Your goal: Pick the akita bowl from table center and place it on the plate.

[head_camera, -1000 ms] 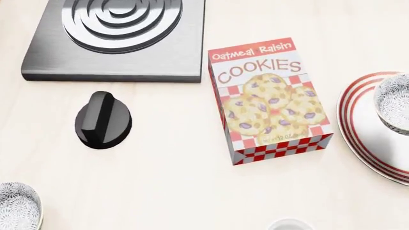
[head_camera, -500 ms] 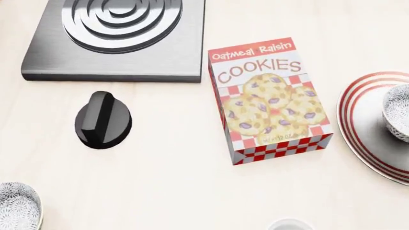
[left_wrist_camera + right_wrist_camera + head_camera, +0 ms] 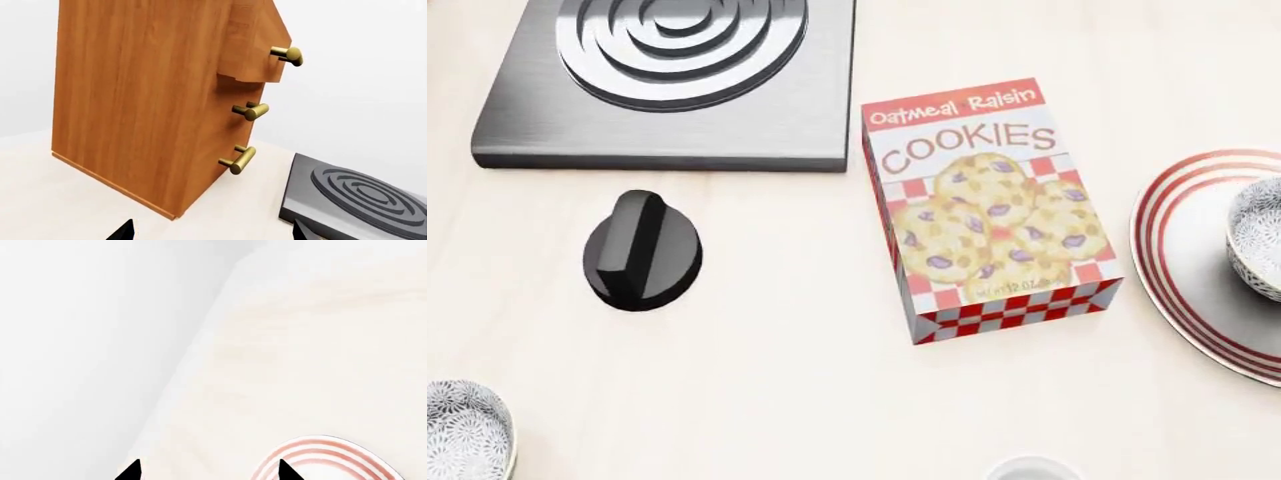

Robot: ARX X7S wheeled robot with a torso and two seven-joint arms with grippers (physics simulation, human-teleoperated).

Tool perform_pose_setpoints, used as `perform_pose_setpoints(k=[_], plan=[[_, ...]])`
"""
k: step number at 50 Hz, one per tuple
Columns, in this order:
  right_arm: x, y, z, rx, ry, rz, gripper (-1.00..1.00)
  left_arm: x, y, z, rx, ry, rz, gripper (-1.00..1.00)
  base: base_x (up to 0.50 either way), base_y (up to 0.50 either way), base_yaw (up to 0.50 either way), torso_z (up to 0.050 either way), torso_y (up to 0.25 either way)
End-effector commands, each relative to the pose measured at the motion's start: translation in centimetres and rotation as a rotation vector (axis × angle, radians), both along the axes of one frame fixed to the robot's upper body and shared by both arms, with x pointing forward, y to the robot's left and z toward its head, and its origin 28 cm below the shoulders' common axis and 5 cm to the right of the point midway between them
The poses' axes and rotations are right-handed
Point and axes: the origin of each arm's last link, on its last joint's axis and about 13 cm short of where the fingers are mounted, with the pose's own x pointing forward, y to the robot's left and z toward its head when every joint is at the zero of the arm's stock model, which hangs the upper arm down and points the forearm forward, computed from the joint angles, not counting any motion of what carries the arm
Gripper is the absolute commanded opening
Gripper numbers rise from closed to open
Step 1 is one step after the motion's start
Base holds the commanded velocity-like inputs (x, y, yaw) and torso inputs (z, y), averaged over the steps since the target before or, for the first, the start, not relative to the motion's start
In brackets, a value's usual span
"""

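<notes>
The akita bowl (image 3: 1260, 238), black-and-white speckled with a pale rim, is over the inside of the plate (image 3: 1178, 262) at the head view's right edge, half cut off by the frame. The plate is white with red rings, and part of its rim (image 3: 313, 452) shows in the right wrist view. A look-alike speckled bowl (image 3: 459, 432) sits at the lower left. Neither gripper appears in the head view. My left gripper (image 3: 213, 232) is open over bare table near a wooden cabinet. My right gripper (image 3: 210, 471) is open with nothing between its fingers, beside the plate's rim.
A cookie box (image 3: 988, 205) lies between the middle of the table and the plate. A black knob (image 3: 641, 250) and a steel burner plate (image 3: 667, 90) are at the left. A small white cup (image 3: 1034, 470) peeks in at the bottom edge. The wooden cabinet (image 3: 153, 100) has brass handles.
The bowl on the plate has shifted a little to the right, further out of the head view. Everything else on the table stays where it was.
</notes>
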Motion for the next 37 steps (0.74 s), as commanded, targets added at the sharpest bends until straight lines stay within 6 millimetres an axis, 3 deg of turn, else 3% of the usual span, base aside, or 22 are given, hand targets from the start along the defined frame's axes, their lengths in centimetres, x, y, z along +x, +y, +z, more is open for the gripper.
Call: perform_pose_setpoints(k=[1, 12, 21, 37], plan=[[-5.0, 2.4, 3.3, -0.100, -0.255, -0.032, 1.00, -0.1, -0.1, 0.2, 0.003, -0.005, -0.004, 1.00, 0.00, 0.00, 0.00, 0.000, 0.000], [-8.4, 4.3, 6.0, -0.228, -0.346, -0.010, 1.00, -0.2, -0.1, 0.3, 0.001, -0.012, -0.004, 1.00, 0.00, 0.00, 0.00, 0.000, 0.000], [-10.5, 5.9, 6.8, -0.357, -0.399, -0.001, 1.00, -0.2, -0.2, 0.3, 0.003, -0.017, -0.004, 1.00, 0.00, 0.00, 0.00, 0.000, 0.000], [-11.1, 6.6, 6.8, -0.408, -0.411, -0.002, 1.00, -0.3, -0.1, 0.5, -0.008, -0.026, -0.003, 1.00, 0.00, 0.00, 0.00, 0.000, 0.000]])
